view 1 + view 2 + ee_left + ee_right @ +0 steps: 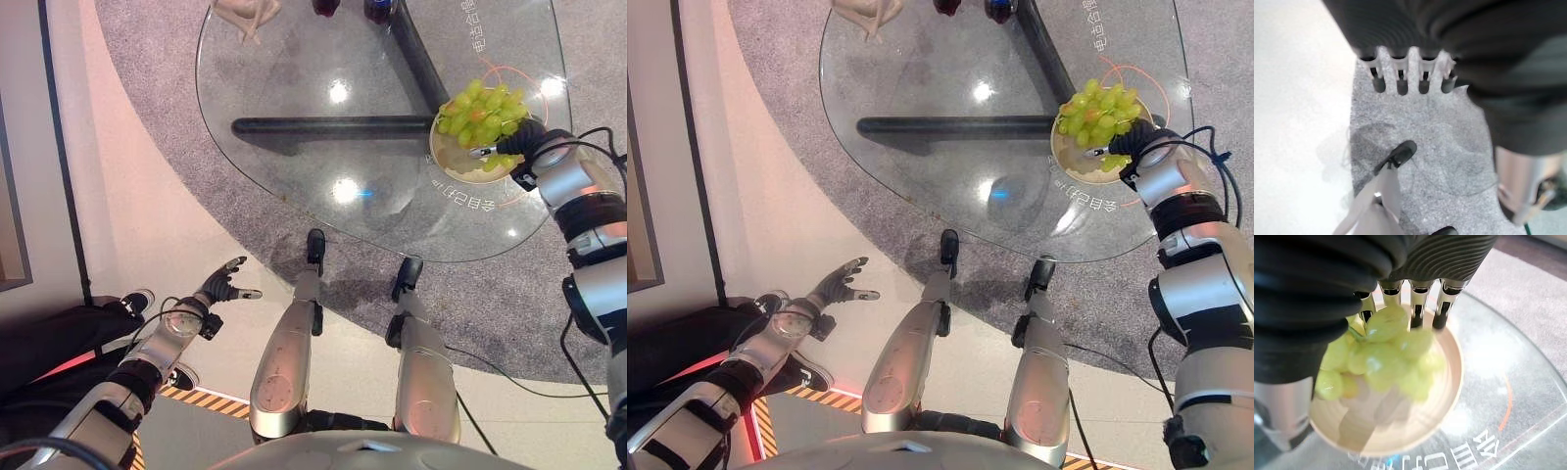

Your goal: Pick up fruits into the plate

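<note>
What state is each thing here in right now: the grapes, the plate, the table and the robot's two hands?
Grapes: one green bunch, over the plate, at the right hand's fingers.
Plate: upright on the glass table, near its right edge.
Glass table: bare in the middle.
Right hand: at the bunch; grip unclear.
Left hand: open, holding nothing, a little above table height, beyond the table's near edge.
</note>
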### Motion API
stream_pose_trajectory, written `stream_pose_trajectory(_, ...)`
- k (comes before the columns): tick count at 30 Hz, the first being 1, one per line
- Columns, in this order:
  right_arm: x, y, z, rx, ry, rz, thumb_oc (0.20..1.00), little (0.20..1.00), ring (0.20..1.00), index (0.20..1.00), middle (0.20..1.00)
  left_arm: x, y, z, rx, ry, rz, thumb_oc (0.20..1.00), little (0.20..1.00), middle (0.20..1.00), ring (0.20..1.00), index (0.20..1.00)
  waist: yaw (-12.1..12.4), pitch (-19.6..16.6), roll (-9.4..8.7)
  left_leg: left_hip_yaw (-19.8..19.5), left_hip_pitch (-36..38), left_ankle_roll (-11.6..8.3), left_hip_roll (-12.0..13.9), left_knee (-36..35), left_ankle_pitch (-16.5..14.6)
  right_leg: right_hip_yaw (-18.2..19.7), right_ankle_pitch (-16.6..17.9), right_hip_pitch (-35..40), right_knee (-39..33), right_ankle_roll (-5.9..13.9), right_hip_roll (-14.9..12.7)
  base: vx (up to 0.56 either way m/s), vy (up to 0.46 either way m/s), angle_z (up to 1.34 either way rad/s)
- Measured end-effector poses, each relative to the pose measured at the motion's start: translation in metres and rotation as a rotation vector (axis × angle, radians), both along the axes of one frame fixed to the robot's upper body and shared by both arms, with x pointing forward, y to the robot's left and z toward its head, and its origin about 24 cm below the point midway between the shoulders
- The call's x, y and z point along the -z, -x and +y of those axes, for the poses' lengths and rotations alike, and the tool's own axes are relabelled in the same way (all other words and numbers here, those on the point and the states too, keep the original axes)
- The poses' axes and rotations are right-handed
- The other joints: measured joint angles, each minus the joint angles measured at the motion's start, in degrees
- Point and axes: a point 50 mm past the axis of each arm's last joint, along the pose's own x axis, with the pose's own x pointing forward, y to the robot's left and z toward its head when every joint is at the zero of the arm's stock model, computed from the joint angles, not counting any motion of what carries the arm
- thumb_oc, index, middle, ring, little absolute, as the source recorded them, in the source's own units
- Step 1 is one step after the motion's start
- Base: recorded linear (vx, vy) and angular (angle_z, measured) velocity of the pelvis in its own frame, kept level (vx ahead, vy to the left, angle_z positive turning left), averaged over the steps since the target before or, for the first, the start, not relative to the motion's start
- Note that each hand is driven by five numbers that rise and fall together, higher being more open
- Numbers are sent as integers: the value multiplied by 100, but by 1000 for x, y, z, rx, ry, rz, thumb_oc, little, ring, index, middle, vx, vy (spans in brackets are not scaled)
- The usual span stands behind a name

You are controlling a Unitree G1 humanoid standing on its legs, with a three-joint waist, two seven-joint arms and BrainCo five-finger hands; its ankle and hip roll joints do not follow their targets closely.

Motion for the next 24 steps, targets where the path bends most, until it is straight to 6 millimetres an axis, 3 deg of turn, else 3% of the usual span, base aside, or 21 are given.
stream_pose_trajectory(6,19,0,5,-3,6,36,1000,1000,1000,1000,1000,-5,-7,-6,8,11,-18,1000,1000,1000,1000,1000,7,0,0,-6,8,3,1,0,14,-30,1,30,0,-1,3,-19,-4,2)
stream_pose_trajectory(13,40,8,-3,20,-6,72,1000,1000,1000,1000,1000,-1,-8,-12,3,25,11,1000,1000,1000,1000,1000,-2,1,-5,-47,348,3,12,-1,15,-58,2,448,-79,-1,29,-8,23,5)
stream_pose_trajectory(16,59,16,-11,51,-70,75,1000,1000,1000,1000,1000,4,-7,-15,5,34,40,1000,1000,1000,1000,1000,-24,-2,-21,-65,563,-7,29,-3,4,-96,-4,727,-182,9,59,12,28,7)
stream_pose_trajectory(21,129,51,-26,173,-273,120,1000,1000,1000,1000,1000,18,-1,-13,-24,24,109,1000,1000,1000,1000,1000,-56,-15,-175,-78,1009,-9,86,-6,-85,-154,3,1291,-372,1,134,100,4,3)
stream_pose_trajectory(24,182,79,-16,222,-386,166,1000,1000,1000,1000,1000,33,14,0,-73,-6,177,1000,1000,1000,1000,1000,-142,-205,-535,-11,1211,-33,132,-7,-231,-98,19,1527,-535,-22,195,178,-32,-12)
